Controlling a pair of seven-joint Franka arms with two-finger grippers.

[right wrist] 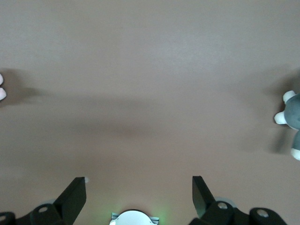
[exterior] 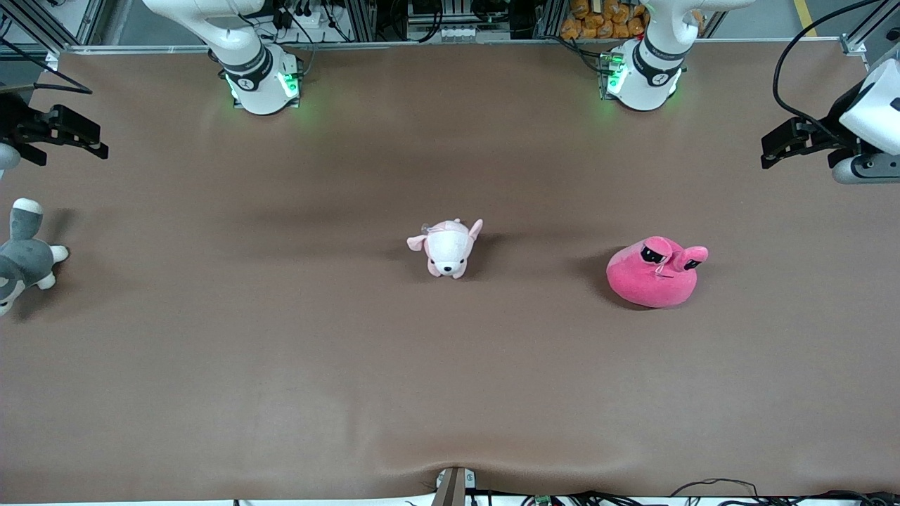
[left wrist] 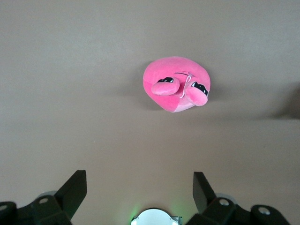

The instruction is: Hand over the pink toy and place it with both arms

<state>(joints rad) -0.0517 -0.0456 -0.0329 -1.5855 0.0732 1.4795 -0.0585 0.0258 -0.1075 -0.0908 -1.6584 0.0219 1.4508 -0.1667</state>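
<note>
The pink toy (exterior: 655, 273), a round hot-pink plush with two eye stalks, sits on the brown table toward the left arm's end. It also shows in the left wrist view (left wrist: 176, 84), lying clear of the fingers. My left gripper (exterior: 766, 153) hangs open and empty over the table's edge at the left arm's end, apart from the toy; its jaws stand wide apart in its wrist view (left wrist: 139, 180). My right gripper (exterior: 100, 140) hangs open and empty over the right arm's end of the table, also shown in its wrist view (right wrist: 139, 185). Neither touches anything.
A small pale pink-and-white dog plush (exterior: 448, 247) stands at the table's middle. A grey-and-white plush animal (exterior: 21, 256) lies at the right arm's end, below the right gripper, and shows in the right wrist view (right wrist: 291, 119). The arm bases (exterior: 261, 77) (exterior: 643, 70) stand along the table's top edge.
</note>
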